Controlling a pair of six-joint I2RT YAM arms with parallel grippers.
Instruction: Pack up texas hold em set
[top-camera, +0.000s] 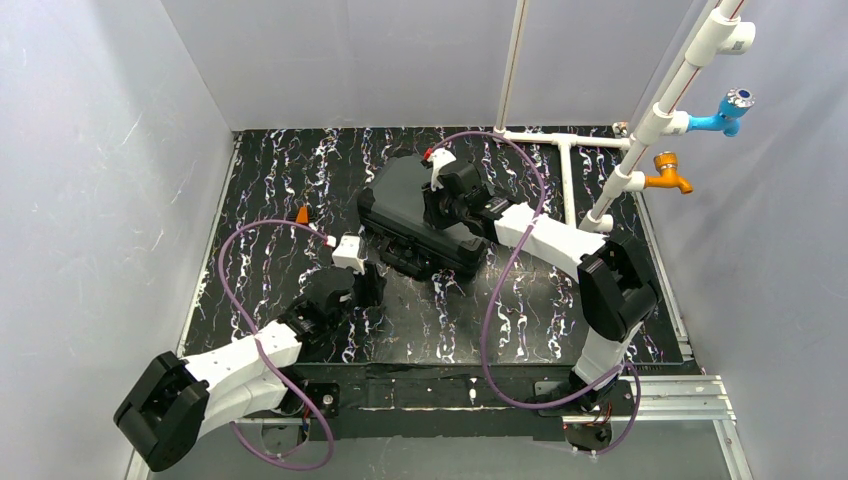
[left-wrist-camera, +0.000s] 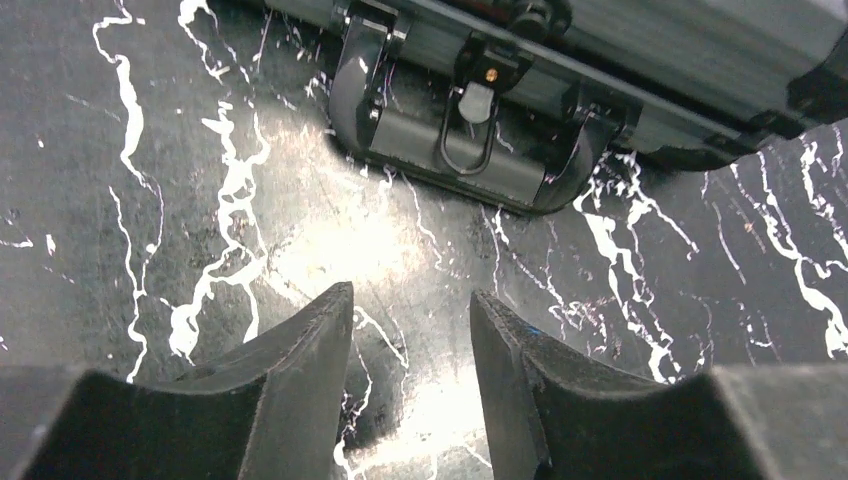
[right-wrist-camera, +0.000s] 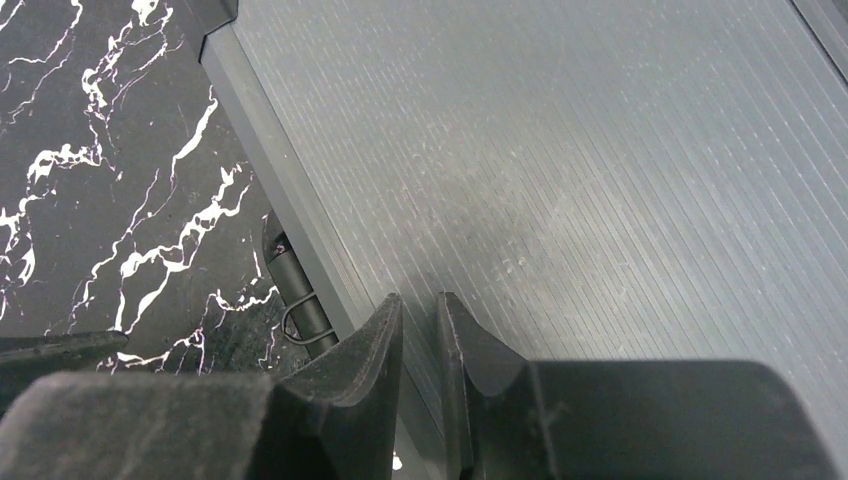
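The black case (top-camera: 395, 195) lies closed in the middle of the marbled table, its ribbed lid (right-wrist-camera: 560, 150) up. Its handle (left-wrist-camera: 470, 160) faces my left arm and also shows in the right wrist view (right-wrist-camera: 300, 290). My left gripper (top-camera: 372, 285) is open and empty, low over the table (left-wrist-camera: 412, 300), a short way in front of the handle. My right gripper (top-camera: 432, 212) is over the lid near the handle-side edge (right-wrist-camera: 420, 305), its jaws almost together with nothing between them. Chips, card decks and dice are out of view.
A white pipe frame (top-camera: 566, 160) with a blue tap (top-camera: 728, 110) and an orange tap (top-camera: 668, 175) stands at the back right. A small orange thing (top-camera: 302, 214) lies left of the case. Grey walls close in the table.
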